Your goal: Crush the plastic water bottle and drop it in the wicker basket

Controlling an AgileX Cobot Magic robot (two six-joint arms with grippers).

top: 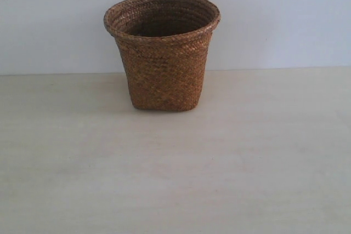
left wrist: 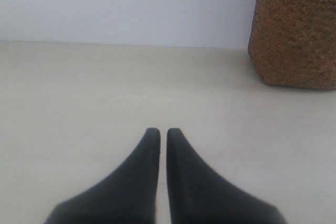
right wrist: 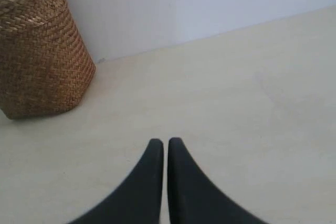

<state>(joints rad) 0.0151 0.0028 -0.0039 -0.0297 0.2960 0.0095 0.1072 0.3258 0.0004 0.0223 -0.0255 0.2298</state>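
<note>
Two closed, empty units, left pincer (left wrist: 163, 130) & right pincer (right wrist: 165, 140), low over worktop (top: 175, 184); wicker basket (top: 162, 78) mid far edge; plastic water bottle not in view, so prob. already in basket; next = nothing more.

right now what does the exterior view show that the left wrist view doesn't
Only the exterior view: the whole wicker basket, with its flared rim and dark opening. Only the left wrist view: the left gripper, jaws nearly together with nothing between them, over the table; there the basket is cut off and only its lower wall shows. Both: the woven basket standing on the pale table in front of a plain wall.
</note>
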